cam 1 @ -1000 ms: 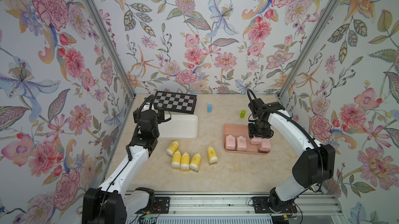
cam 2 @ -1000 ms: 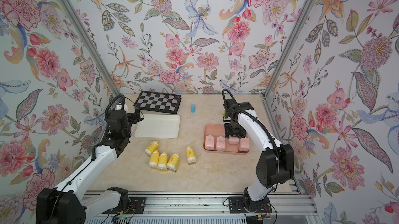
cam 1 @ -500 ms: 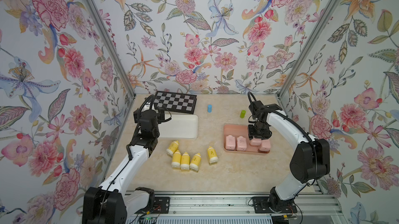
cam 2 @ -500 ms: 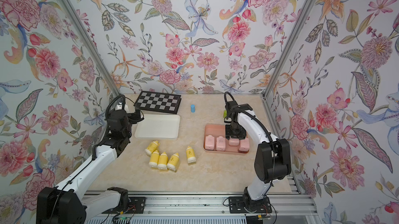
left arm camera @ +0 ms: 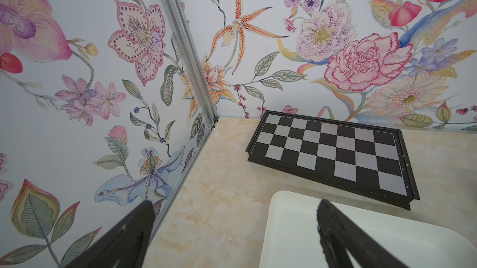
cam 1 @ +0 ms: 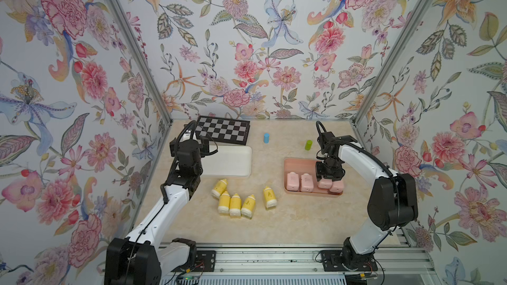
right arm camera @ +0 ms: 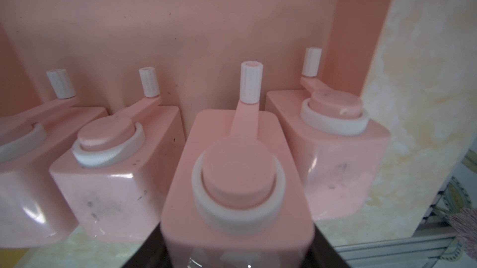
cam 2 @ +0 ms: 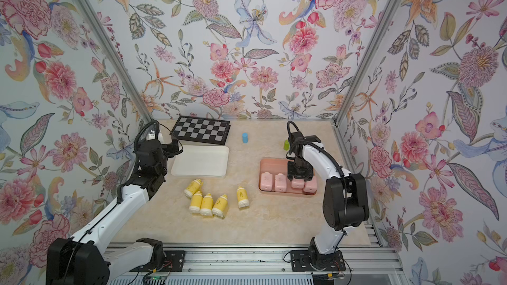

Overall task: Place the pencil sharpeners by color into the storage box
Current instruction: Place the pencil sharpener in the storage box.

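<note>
Currently right gripper point(cam 1: 330, 180) is clamping pink sharpener point(right arm camera: 237, 184) between tight neighbours point(right arm camera: 111, 176); left gripper point(left arm camera: 235, 204) hovering spread at white tray's point(left arm camera: 289, 217) edge.

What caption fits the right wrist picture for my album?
Right gripper shut on a pink sharpener, with three more standing beside it in the pink tray.

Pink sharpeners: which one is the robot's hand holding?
The third pink sharpener from the robot's left in the row of four. The right hand is shut on it alone.
</note>
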